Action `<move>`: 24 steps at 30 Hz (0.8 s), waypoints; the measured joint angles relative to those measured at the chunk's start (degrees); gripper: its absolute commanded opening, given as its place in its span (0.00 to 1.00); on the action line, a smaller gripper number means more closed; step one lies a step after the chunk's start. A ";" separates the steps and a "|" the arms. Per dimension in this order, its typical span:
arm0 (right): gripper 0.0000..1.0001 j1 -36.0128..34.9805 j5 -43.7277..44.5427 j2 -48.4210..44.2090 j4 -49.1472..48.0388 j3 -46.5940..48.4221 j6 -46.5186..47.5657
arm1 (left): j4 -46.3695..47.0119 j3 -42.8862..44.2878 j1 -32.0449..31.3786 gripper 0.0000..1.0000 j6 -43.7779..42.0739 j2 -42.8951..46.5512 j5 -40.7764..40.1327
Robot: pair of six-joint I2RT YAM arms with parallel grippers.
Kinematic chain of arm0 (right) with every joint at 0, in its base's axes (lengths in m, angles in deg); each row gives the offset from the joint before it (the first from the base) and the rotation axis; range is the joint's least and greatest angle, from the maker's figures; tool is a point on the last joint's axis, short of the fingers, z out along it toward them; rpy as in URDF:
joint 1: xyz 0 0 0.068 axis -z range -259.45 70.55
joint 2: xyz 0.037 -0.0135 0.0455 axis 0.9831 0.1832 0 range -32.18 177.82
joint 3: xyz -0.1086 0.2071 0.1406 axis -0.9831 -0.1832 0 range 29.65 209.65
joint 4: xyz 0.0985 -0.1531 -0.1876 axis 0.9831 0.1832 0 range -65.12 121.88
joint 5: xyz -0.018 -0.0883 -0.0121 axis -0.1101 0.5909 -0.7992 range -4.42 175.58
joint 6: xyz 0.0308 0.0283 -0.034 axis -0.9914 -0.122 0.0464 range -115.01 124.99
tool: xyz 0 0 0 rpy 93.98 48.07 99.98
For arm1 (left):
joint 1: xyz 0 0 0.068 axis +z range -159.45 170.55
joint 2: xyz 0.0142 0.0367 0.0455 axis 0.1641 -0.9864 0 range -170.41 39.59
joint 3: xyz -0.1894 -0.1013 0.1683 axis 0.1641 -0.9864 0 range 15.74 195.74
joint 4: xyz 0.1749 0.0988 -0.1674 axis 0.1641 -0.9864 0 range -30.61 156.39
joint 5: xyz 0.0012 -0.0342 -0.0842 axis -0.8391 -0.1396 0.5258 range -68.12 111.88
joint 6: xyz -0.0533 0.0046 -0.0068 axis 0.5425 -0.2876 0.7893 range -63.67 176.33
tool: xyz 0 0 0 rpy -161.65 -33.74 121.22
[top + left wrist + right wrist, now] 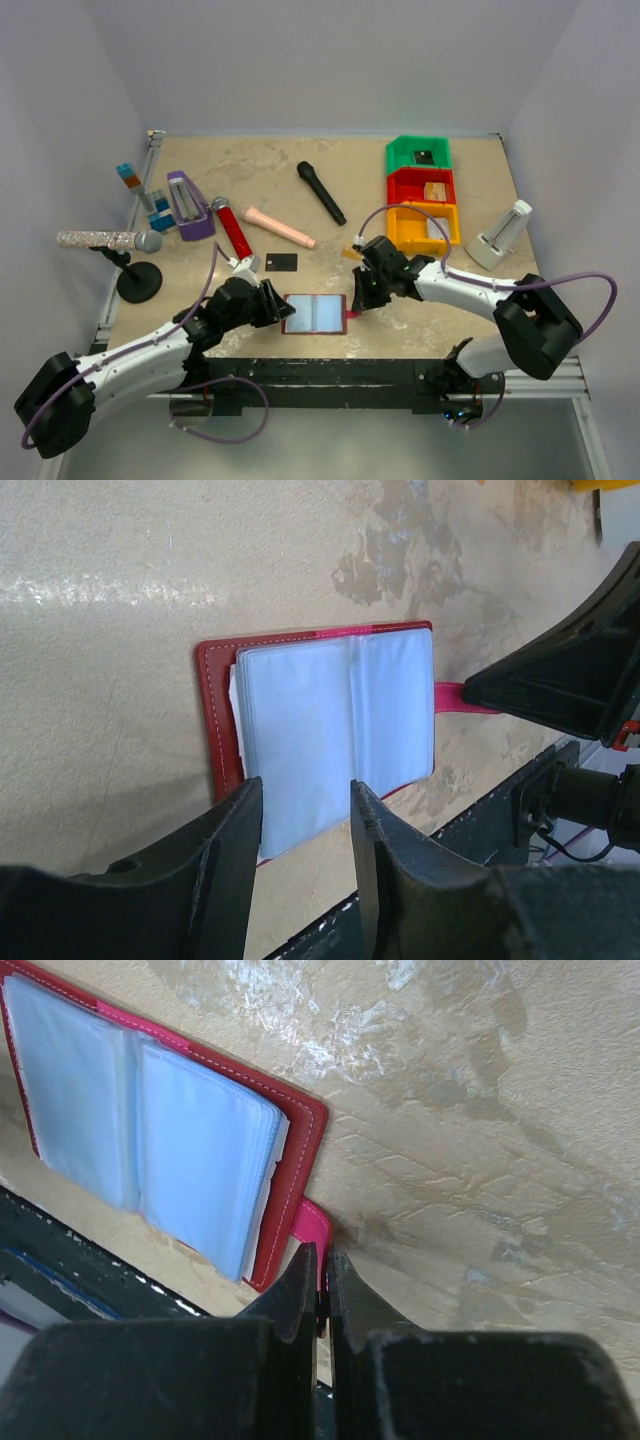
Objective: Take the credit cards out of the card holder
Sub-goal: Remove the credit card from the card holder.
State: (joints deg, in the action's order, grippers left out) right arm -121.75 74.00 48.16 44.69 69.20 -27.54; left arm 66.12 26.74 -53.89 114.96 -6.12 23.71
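Bright, even overhead light, soft shadows; the card holder [335, 730] glares pale (near foreground blurs in both wrist views).

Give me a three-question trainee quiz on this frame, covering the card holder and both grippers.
1. True or false: the dark red folding card holder lies shut.
2. Which gripper pinches the holder's small red tab? A) left B) right C) neither
3. Fill in: the left gripper, at the holder's edge, is ___ (open/shut).
Key: 1 false, it lies open; 2 B, the right gripper; 3 open.
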 measured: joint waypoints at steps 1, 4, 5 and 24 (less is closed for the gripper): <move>0.00 0.00 -0.15 -0.17 -0.04 -0.07 0.00 | 0.20 0.00 -0.28 0.45 0.33 -0.66 -0.20; 0.00 0.00 -0.66 -0.22 -0.17 -0.11 0.04 | 1.14 0.02 -1.31 0.45 0.61 -2.84 -0.61; 0.00 0.00 -1.05 -0.22 -0.20 -0.11 0.04 | 1.49 0.02 -1.60 0.45 0.66 -3.48 -0.76; 0.00 0.00 -4.28 -0.07 -1.53 -0.48 0.09 | 6.86 0.68 -4.42 0.45 0.85 -10.49 -3.26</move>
State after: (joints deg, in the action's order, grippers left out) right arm -121.75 69.72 48.09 43.16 68.72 -27.45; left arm 72.98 27.42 -58.31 115.81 -16.61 20.45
